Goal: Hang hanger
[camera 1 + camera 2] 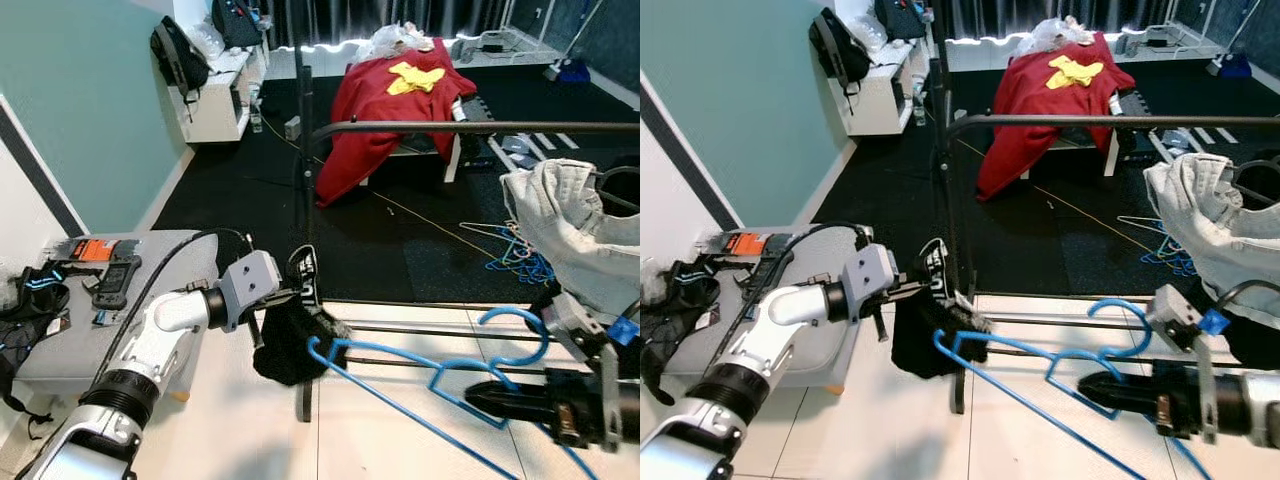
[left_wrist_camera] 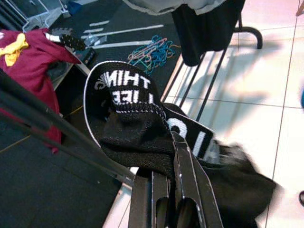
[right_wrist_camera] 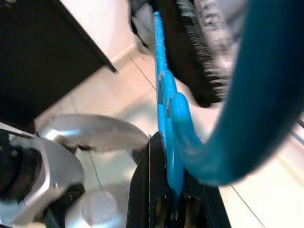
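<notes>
A bedroom with black carpet beyond and pale tile in front, a black clothes rail [image 1: 480,127] crossing the upper middle. On the left, the left gripper [image 1: 283,296] is clenched on a black garment [image 1: 290,340] with white lettering, low beside the rail's upright. To the right, the right gripper [image 1: 480,399] is clamped on the blue hanger [image 1: 420,365] just below its hook — the long axis runs leftward, its far tip touching the garment. The rail lies above and beyond the hook, nearer the right arm.
</notes>
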`<state>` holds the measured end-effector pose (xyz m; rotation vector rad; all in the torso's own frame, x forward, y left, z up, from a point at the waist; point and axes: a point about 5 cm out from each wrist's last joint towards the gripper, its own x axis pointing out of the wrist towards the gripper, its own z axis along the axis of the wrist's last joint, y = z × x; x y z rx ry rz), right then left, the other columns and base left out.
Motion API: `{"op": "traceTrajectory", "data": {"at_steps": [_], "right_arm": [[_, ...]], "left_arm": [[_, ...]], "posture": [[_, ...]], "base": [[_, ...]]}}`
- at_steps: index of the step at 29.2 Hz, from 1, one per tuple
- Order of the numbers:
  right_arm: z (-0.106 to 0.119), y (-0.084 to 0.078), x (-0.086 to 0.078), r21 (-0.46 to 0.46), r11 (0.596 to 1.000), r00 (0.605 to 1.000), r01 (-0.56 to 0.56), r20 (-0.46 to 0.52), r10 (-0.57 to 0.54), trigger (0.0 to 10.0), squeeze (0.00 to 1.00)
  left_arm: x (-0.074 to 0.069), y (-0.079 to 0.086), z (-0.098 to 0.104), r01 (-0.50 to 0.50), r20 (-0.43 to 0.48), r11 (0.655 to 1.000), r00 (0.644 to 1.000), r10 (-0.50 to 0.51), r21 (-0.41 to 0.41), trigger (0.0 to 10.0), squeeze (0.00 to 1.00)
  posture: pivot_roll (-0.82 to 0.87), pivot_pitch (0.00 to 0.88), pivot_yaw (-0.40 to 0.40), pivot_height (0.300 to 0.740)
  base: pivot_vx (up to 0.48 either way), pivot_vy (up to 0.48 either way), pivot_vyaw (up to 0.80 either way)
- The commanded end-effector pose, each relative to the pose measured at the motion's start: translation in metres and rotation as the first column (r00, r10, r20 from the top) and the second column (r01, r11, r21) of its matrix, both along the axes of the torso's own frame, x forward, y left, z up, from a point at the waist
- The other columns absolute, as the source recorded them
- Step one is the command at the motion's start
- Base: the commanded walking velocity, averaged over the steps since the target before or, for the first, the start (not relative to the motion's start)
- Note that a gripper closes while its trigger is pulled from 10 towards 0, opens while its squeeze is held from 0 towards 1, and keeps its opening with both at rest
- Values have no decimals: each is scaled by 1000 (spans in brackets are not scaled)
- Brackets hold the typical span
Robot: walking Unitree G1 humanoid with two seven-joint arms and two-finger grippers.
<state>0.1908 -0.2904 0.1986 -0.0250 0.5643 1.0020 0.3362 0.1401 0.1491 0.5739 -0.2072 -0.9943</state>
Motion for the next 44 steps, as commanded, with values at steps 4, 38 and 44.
{"op": "traceTrajectory", "data": {"at_steps": [4, 38, 44], "right_arm": [[10, -4, -5, 13, 1000, 1000, -18, -4, 18, 10000, 0], [4, -14, 8, -63, 998, 998, 4, 57, 0, 10000, 0], [-6, -9, 18, -27, 999, 999, -29, 40, 30, 10000, 0]], "left_arm": [[1, 8, 3, 0, 9, 1000, 1000, 0, 13, 10000, 0], [-13, -16, 18, 231, 20, 972, 973, -230, -33, 10000, 0], [-13, -30, 25, 274, 45, 960, 961, -272, -63, 10000, 0]], "posture": [[-151, 56, 70, 740], [-153, 60, 64, 740], [-155, 61, 64, 740]], "base": [[0, 0, 0], [0, 0, 0], [0, 0, 0]]}}
